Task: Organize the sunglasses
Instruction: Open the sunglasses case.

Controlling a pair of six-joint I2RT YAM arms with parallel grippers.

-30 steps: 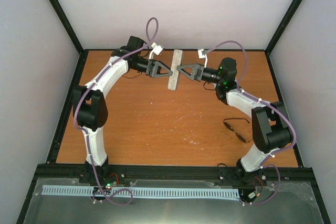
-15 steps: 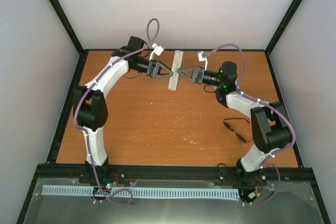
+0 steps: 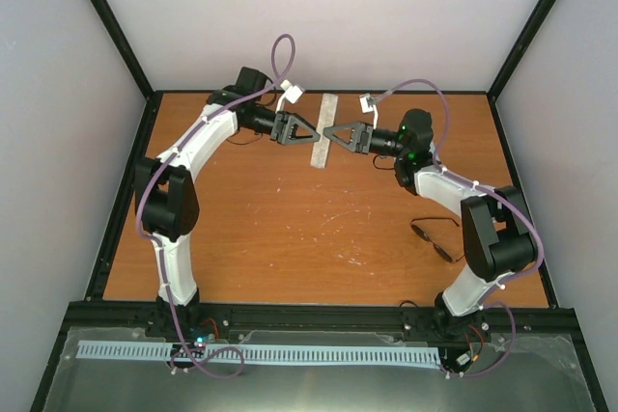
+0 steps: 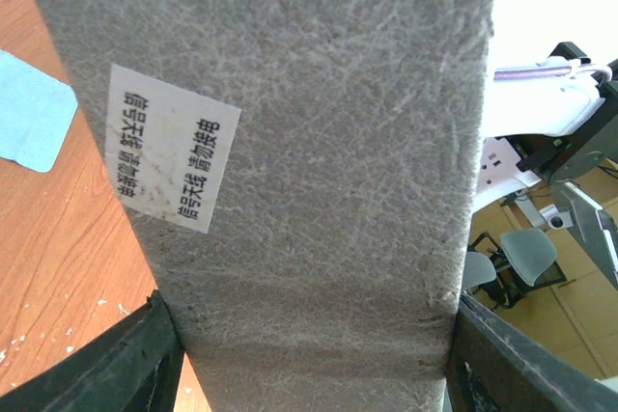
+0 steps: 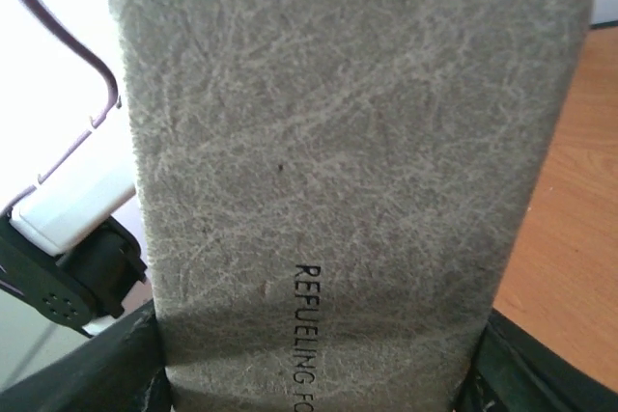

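The sunglasses [image 3: 434, 239], thin black frame and dark lenses, lie on the wooden table [image 3: 290, 229] at the right, beside my right arm's elbow. A closed grey case [image 3: 321, 129] is held up above the table at the back middle. My left gripper [image 3: 310, 132] holds it from the left and my right gripper [image 3: 331, 130] from the right. In the left wrist view the case [image 4: 309, 142] with a white sticker fills the gap between the fingers [image 4: 135, 354]. In the right wrist view the case [image 5: 338, 142], printed "REFUELING", sits between the fingers [image 5: 116, 364].
A pale blue cloth [image 4: 29, 108] lies on the table left of the case; it does not show in the top view. Black frame posts and pale walls bound the table on three sides.
My right gripper has shifted slightly left, closer against the case. The left arm, the case and the sunglasses have stayed put.
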